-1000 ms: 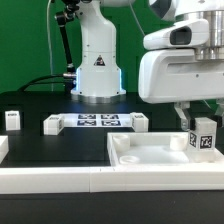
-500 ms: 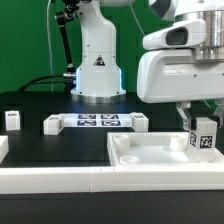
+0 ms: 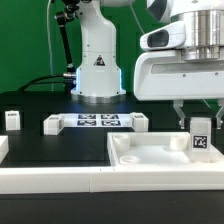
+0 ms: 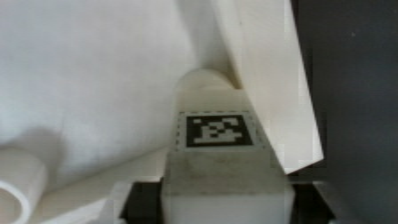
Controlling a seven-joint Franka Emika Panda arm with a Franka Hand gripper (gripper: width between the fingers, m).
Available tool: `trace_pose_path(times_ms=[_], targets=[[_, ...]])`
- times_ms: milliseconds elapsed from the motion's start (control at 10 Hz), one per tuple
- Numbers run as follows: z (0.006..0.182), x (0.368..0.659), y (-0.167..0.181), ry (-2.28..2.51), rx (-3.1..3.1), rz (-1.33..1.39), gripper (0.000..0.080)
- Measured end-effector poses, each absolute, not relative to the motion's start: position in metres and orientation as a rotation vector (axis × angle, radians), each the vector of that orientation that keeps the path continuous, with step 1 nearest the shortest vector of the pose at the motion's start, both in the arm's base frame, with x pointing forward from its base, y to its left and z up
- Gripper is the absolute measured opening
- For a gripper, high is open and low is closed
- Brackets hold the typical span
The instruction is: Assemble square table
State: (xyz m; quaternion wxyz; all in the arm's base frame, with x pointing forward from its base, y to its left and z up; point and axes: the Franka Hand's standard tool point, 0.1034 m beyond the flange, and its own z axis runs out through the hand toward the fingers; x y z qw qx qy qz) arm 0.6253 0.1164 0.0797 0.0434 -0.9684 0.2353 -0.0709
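The square table's white slab [image 3: 150, 156] lies at the front of the exterior view's right, raised rim up. My gripper [image 3: 200, 120] hangs over its right corner and is shut on a white tagged leg [image 3: 201, 137], held upright in the slab's corner socket. In the wrist view the leg [image 4: 217, 135] sits between my dark fingers [image 4: 143, 203], its end in the slab [image 4: 107, 80] close to the rim [image 4: 267, 70]. Three more legs lie on the black table: one far left [image 3: 12, 120], two [image 3: 52, 124] [image 3: 140, 122] at the marker board's ends.
The marker board [image 3: 95, 121] lies flat in front of the robot base [image 3: 97, 70]. A long white rail [image 3: 60, 182] borders the table's front edge. A round raised socket [image 4: 18, 185] on the slab shows in the wrist view. Black table [image 4: 356, 80] lies beyond the rim.
My gripper has turned with the leg in it. The leg now shows one face to the exterior view instead of two. Nothing else moved.
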Motion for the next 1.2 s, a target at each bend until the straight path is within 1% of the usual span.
trace_pose_path(times_ms=[700,1200], targets=[[0.0793,0.6232,0.1193,1.615,-2.526,-0.133,0.0294],[0.0796,0.6232,0.1204,1.966,-2.237,-0.079,0.0294]])
